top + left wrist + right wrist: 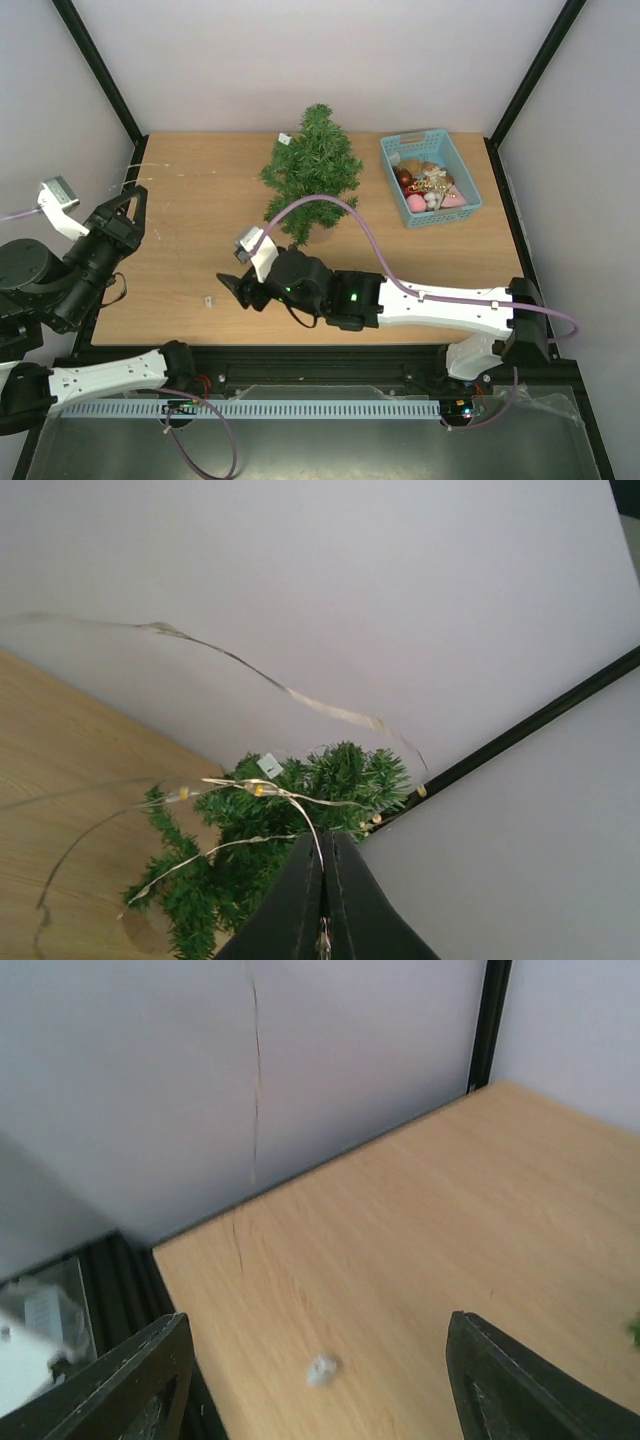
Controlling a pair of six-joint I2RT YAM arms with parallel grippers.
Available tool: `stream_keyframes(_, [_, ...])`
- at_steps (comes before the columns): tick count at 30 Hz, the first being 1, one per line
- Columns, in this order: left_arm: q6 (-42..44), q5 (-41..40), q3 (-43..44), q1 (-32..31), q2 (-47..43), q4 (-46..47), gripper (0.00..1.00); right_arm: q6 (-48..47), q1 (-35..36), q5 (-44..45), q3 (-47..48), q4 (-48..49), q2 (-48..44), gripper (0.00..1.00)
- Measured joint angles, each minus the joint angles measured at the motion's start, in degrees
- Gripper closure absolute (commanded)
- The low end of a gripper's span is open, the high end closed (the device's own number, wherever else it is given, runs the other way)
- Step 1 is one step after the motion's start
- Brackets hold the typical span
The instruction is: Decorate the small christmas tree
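The small christmas tree [312, 175] stands at the back middle of the wooden table [190, 230], bushy and dark green; it also shows in the left wrist view [300, 830]. My left gripper [136, 197] is at the table's left edge, shut on a thin wire light string [255, 789] with small yellow bulbs. The string hangs loose from the closed fingertips [323, 848], left of the tree and not on the branches. My right gripper [236, 290] is open and empty, low over the front of the table, in front of the tree [317, 1335].
A light-blue basket [455, 160] with several ornaments stands right of the tree. A small white scrap [208, 299] lies on the table just left of my right gripper and between its fingers in the right wrist view [322, 1369]. White walls and black frame posts enclose the table.
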Motion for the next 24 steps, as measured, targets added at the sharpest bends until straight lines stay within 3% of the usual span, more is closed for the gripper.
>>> stream_keyframes(5, [1.9, -2.5, 0.0, 0.0, 0.9, 0.0, 0.98, -5.4, 0.0, 4.3, 14.2, -2.6, 3.8, 0.32])
stream_keyframes(12, [3.1, -9.0, 2.1, -2.0, 2.8, -0.9, 0.98, -15.9, -1.2, 6.4, 36.7, -13.8, 8.1, 0.32])
stream_keyframes(24, [1.6, -17.3, 5.8, -3.0, 14.6, -4.1, 0.98, -15.3, -17.8, 2.3, 47.2, -25.4, 4.7, 0.31])
